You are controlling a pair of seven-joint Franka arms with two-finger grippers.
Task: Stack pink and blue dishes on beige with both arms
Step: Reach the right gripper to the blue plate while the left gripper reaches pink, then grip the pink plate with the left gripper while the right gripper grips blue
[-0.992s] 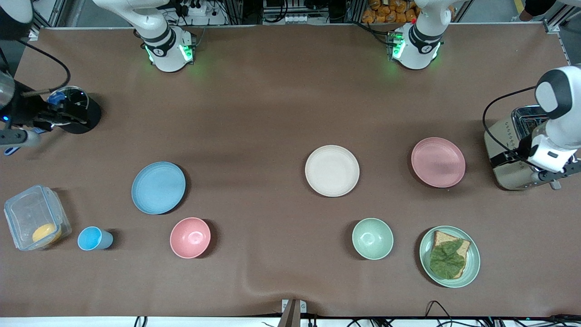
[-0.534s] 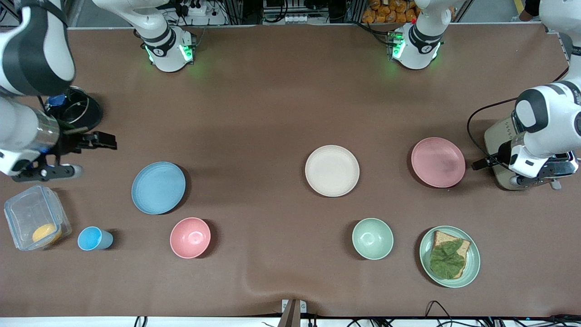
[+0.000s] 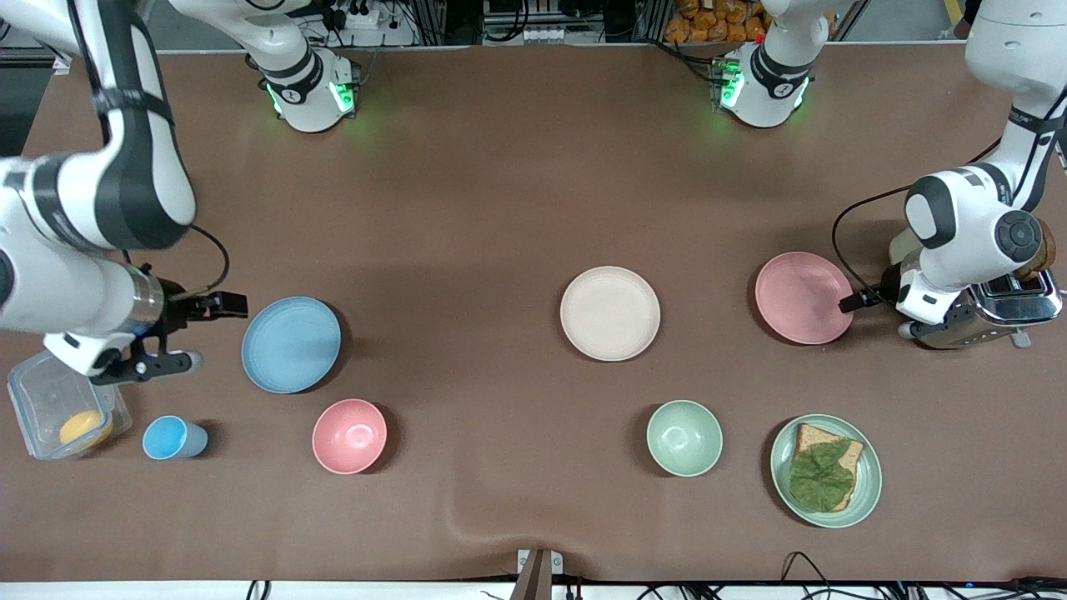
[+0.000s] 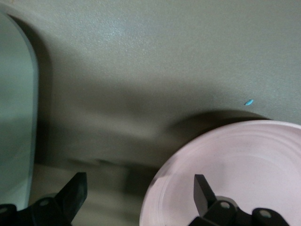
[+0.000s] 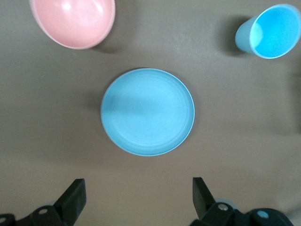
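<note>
The blue plate (image 3: pixel 291 344) lies toward the right arm's end of the table. My right gripper (image 3: pixel 208 332) hangs open just beside its rim, with nothing between the fingers. In the right wrist view the blue plate (image 5: pixel 147 112) lies ahead of the right gripper (image 5: pixel 137 197). The pink plate (image 3: pixel 804 297) lies toward the left arm's end. My left gripper (image 3: pixel 875 315) is open at its edge on the toaster's side. In the left wrist view one of the fingers (image 4: pixel 202 190) is over the pink plate (image 4: pixel 235 174); the left gripper (image 4: pixel 138 197) holds nothing. The beige plate (image 3: pixel 609 313) lies bare between them.
A toaster (image 3: pixel 959 329) stands half hidden under the left arm. Nearer the front camera are a pink bowl (image 3: pixel 349 436), a blue cup (image 3: pixel 171 438), a green bowl (image 3: pixel 684 437) and a green plate (image 3: pixel 867 492) with toast and lettuce. A clear container (image 3: pixel 42 400) sits under the right arm.
Both arms have swung in from the table's ends. The right gripper has come up beside the blue plate and the left gripper has reached the pink plate's edge. Both stayed open.
</note>
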